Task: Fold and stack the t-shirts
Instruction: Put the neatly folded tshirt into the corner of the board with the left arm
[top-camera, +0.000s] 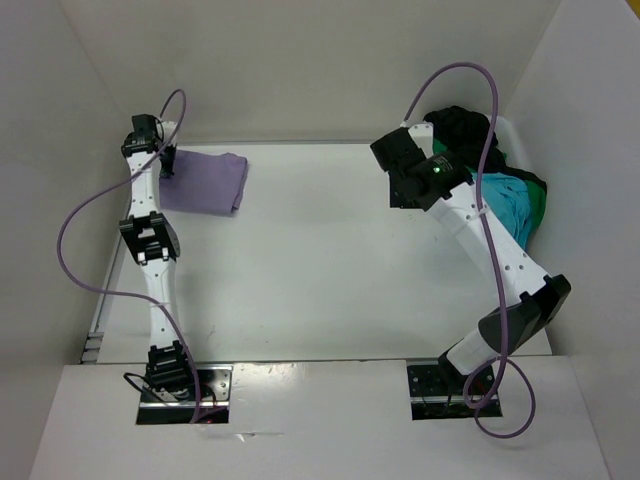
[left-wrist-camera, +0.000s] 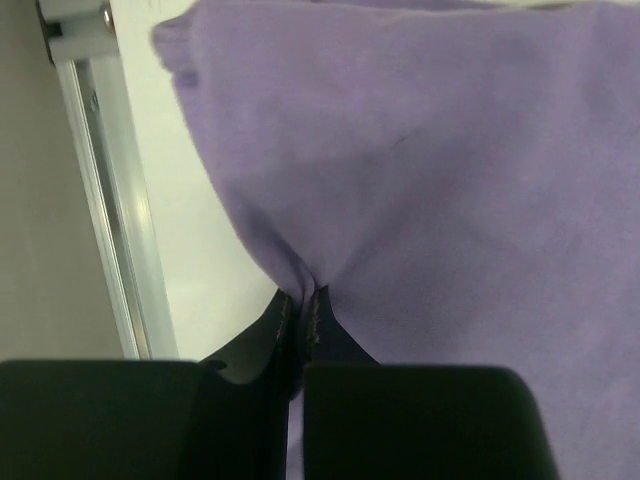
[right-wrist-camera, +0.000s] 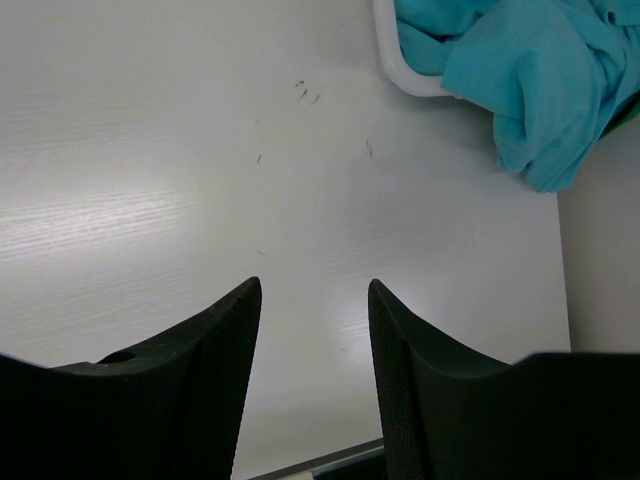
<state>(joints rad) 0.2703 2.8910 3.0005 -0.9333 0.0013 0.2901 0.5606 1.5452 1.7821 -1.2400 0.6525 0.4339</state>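
Left side: my left pincer (left-wrist-camera: 303, 310) is clamped together on an edge fold of the lavender shirt (left-wrist-camera: 420, 160), cloth bunched between the tips. The shirt lies folded at the far-left corner of the table (top-camera: 320, 270).

Right side: my right pincer (right-wrist-camera: 314, 300) stands apart, holding nothing, above bare table. The turquoise shirt (right-wrist-camera: 520, 70) spills over the white bin (right-wrist-camera: 398, 70). The black shirt (top-camera: 462, 122) and green shirt (top-camera: 538, 212) are heaped there too.

Small dark marks (right-wrist-camera: 305, 92) near the bin, possibly scuffs; too faint to read.

The left gripper (left-wrist-camera: 302, 308) pinches the lavender shirt's (left-wrist-camera: 430, 170) edge.
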